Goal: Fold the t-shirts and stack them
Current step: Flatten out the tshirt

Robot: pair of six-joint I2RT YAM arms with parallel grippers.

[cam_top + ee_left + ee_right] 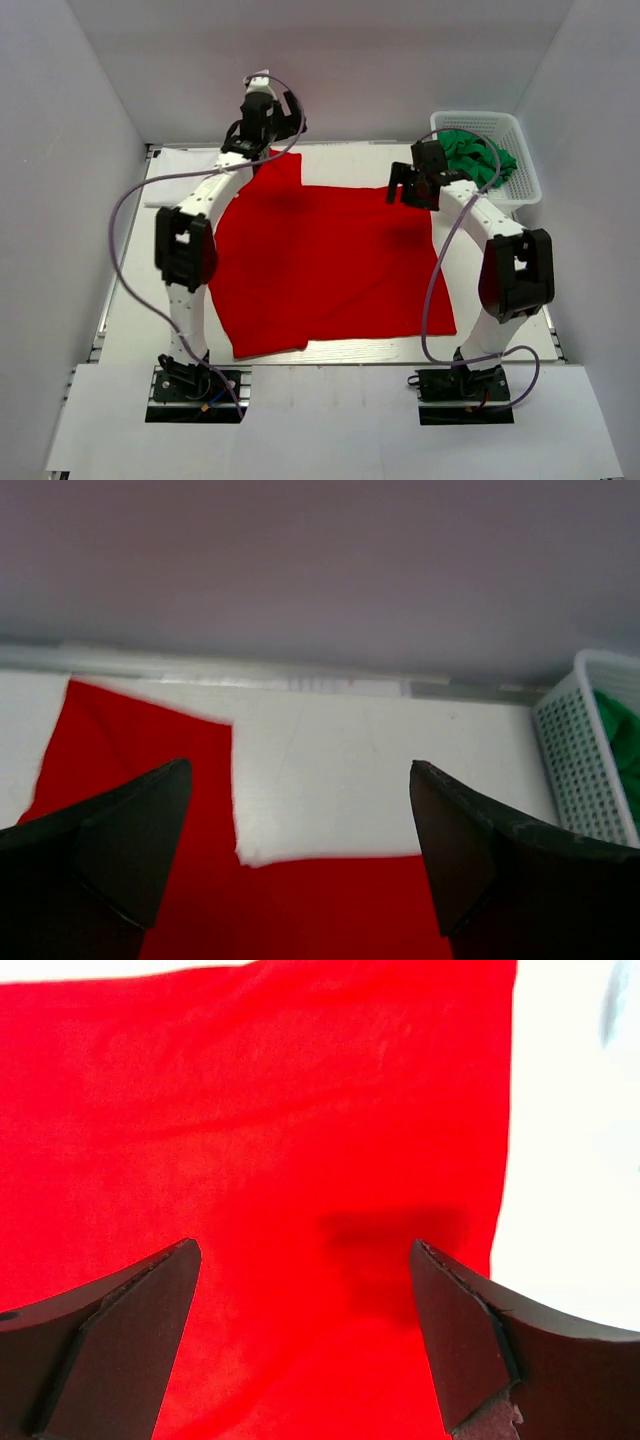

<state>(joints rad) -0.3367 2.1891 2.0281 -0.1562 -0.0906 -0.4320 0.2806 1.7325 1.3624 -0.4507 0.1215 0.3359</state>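
A bright red t-shirt (330,260) lies spread flat over the middle of the table, one sleeve (277,168) pointing to the back left. Green t-shirts (478,153) are bunched in the white basket (520,185) at the back right. My left gripper (290,118) hovers open above the back-left sleeve. In the left wrist view (300,767) the sleeve (130,750) and the shirt's armpit corner lie below its spread fingers. My right gripper (408,190) hangs open over the shirt's back right part. In the right wrist view (303,1245) only red cloth (260,1110) shows between the fingers.
The basket (575,760) stands against the right wall. A flat white patch (185,175) lies at the table's back left corner; whether it is cloth I cannot tell. Grey walls close in the back and both sides. The arm cables loop beside each arm.
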